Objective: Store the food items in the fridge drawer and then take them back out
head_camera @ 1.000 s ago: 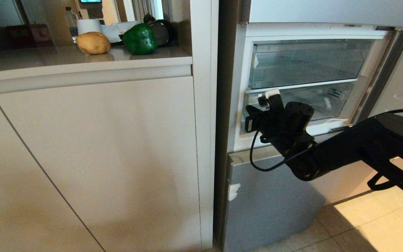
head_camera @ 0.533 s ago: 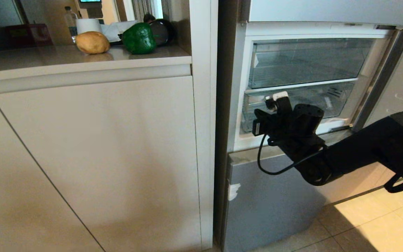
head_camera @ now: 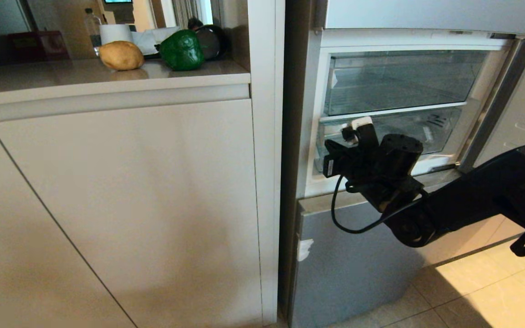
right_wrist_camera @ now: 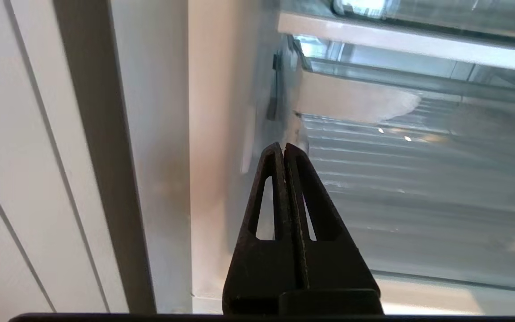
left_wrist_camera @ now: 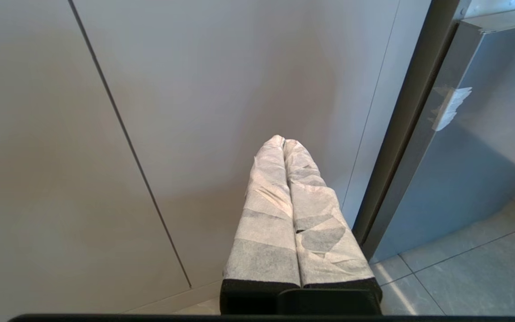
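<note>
A white paper roll [head_camera: 115, 33], a clear bottle [head_camera: 92, 26] and a dark round object [head_camera: 212, 41] are crowding the back of the pale worktop [head_camera: 62, 79], with beige cabinet doors [head_camera: 121, 205] below it. The potato-like lump [head_camera: 121, 55] and the green bell pepper [head_camera: 182, 50] are sitting on that worktop near each other, well apart from the fridge [head_camera: 358, 255]. A tall white side panel [head_camera: 267, 159] is standing between the worktop and the fridge, whose middle door [head_camera: 522, 105] is hanging open at the right. Inside, an upper clear bin [head_camera: 399, 82] is sitting above the fridge drawer [head_camera: 426, 130], and both are showing nothing inside. The right gripper [right_wrist_camera: 284, 150] is reaching in at the drawer's left front corner, its jaws pressed together and holding nothing; whether the tips are touching the plastic cannot be told. The left gripper [left_wrist_camera: 283, 142] is hanging low before the cabinet doors, its wrapped jaws together and holding nothing.
</note>
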